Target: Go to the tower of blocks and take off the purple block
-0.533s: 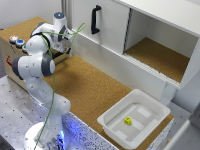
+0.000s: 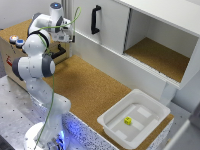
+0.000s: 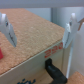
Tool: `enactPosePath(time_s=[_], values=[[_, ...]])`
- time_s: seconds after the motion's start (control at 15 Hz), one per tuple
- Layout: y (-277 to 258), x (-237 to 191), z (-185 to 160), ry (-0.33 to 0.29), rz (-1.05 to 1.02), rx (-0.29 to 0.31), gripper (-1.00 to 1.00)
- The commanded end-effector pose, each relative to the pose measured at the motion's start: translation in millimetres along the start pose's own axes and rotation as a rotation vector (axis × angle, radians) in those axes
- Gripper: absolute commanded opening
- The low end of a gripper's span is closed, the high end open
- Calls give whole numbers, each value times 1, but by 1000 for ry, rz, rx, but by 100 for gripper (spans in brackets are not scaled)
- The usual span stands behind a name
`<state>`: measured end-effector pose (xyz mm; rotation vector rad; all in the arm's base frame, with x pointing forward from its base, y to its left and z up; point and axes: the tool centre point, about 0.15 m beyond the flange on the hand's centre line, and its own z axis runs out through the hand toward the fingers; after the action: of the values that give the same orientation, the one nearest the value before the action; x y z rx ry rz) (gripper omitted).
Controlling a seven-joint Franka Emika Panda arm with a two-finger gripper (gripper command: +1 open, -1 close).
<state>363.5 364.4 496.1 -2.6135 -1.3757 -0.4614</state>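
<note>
Exterior view high, wide; wrist view close above cork box (image 3: 30, 47).

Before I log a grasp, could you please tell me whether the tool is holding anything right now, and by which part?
Nothing is held: the tool is open, its fingers apart over the cork-topped box, with nothing between them.

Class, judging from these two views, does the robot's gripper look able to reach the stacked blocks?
Probably yes: the gripper is open above the cork-topped box, and nothing stands between it and the blocks.
</note>
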Motion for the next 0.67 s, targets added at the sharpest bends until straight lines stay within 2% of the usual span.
enactPosePath(time_s=[0.0,0.13,0.6], values=[[-19,56,-21,-222,-297,111,100],[-31,69,-26,-230,-466,124,100],[-54,101,-17,-291,-802,153,100]])
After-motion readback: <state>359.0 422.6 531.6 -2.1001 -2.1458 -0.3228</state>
